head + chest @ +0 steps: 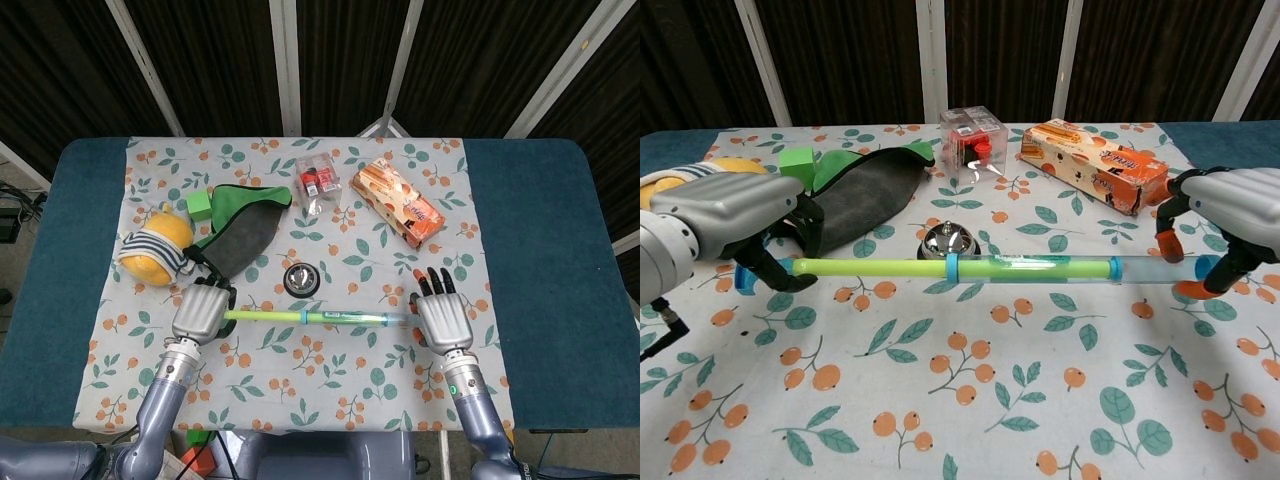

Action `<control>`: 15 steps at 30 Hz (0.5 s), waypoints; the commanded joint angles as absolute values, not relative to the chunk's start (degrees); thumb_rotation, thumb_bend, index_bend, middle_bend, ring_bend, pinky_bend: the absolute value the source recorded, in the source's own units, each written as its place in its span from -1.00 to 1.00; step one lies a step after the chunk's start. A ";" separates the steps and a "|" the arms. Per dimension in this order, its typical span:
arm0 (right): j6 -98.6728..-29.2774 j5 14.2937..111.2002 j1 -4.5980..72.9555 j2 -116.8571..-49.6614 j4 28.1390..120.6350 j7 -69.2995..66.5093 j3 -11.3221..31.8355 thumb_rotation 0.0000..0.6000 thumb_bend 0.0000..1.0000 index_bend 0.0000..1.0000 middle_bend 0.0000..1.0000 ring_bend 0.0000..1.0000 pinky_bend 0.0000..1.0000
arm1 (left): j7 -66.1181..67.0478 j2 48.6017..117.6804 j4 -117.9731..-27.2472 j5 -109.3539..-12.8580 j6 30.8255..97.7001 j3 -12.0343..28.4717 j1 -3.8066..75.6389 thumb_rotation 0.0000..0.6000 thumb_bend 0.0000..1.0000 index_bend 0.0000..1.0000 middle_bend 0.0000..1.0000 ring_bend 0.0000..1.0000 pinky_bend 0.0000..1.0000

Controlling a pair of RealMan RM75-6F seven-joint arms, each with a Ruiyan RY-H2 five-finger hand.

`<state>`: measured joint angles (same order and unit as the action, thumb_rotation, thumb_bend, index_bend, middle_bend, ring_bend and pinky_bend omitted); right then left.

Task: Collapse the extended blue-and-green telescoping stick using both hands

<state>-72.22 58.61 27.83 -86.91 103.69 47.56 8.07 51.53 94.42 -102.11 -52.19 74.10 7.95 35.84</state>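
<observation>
The telescoping stick (315, 317) (970, 267) lies level just above the floral cloth, running left to right, with a lime-green inner rod and a clear blue outer tube. My left hand (203, 312) (735, 215) grips its left end, fingers curled round the rod beside the blue cap. My right hand (441, 322) (1232, 215) holds the right end, the blue end cap sitting between its orange-tipped thumb and fingers. Much of the green rod shows inside the clear tube. Two blue rings mark the tube's joints.
A silver call bell (301, 279) (949, 246) stands just behind the stick's middle. Further back are a grey-and-green pouch (855, 190), a green cube (796, 167), a striped yellow plush (157, 245), a clear cube with red parts (973, 137) and an orange snack box (1093, 175).
</observation>
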 commanded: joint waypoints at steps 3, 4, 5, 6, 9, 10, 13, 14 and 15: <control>-73.18 57.57 29.07 -88.46 105.05 49.61 8.29 1.00 -0.36 0.33 -0.67 -0.95 -1.00 | 51.17 94.84 -101.90 -51.70 74.26 8.31 36.13 1.00 -0.06 0.27 -0.37 -0.58 -0.38; -73.29 57.74 29.40 -88.90 105.48 50.16 8.14 1.00 -0.36 0.33 -0.67 -0.95 -1.00 | 51.07 95.02 -101.77 -51.75 74.28 8.46 36.30 1.00 -0.06 0.27 -0.38 -0.59 -0.38; -73.60 57.76 29.56 -89.26 105.78 50.65 8.06 1.00 -0.36 0.33 -0.67 -0.95 -1.00 | 50.96 95.25 -101.64 -51.81 74.36 8.61 36.43 1.00 -0.06 0.27 -0.38 -0.59 -0.38; -73.92 57.64 29.66 -89.53 105.98 51.08 8.01 1.00 -0.36 0.33 -0.67 -0.95 -1.00 | 50.97 95.45 -101.53 -51.86 74.49 8.64 36.51 1.00 -0.06 0.27 -0.39 -0.59 -0.38; -74.67 57.32 30.01 -90.12 106.55 52.20 7.88 1.00 -0.36 0.33 -0.67 -0.95 -1.00 | 51.06 95.74 -101.55 -51.69 74.68 8.63 36.69 1.00 -0.05 0.27 -0.40 -0.60 -0.38; -74.85 57.28 30.11 -90.26 106.72 52.42 7.86 1.00 -0.36 0.33 -0.67 -0.95 -1.00 | 51.09 95.78 -101.60 -51.66 74.73 8.64 36.75 1.00 -0.05 0.27 -0.40 -0.60 -0.38; -75.30 57.23 30.49 -90.62 107.24 53.06 7.78 1.00 -0.36 0.33 -0.67 -0.95 -1.00 | 51.01 95.89 -101.92 -51.82 74.99 8.59 36.86 1.00 -0.06 0.27 -0.41 -0.60 -0.38; -75.43 57.18 30.57 -90.72 107.39 53.17 7.75 1.00 -0.36 0.33 -0.67 -0.95 -1.00 | 51.02 95.93 -101.99 -51.84 75.09 8.57 36.89 1.00 -0.06 0.27 -0.41 -0.60 -0.38; -75.52 57.13 30.61 -90.77 107.47 53.24 7.73 1.00 -0.36 0.33 -0.67 -0.95 -1.00 | 51.03 95.97 -102.03 -51.82 75.14 8.57 36.91 1.00 -0.06 0.27 -0.42 -0.60 -0.38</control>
<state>-75.47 57.16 30.56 -90.72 107.42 53.19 7.76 51.02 95.95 -102.01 -51.82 75.12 8.58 36.90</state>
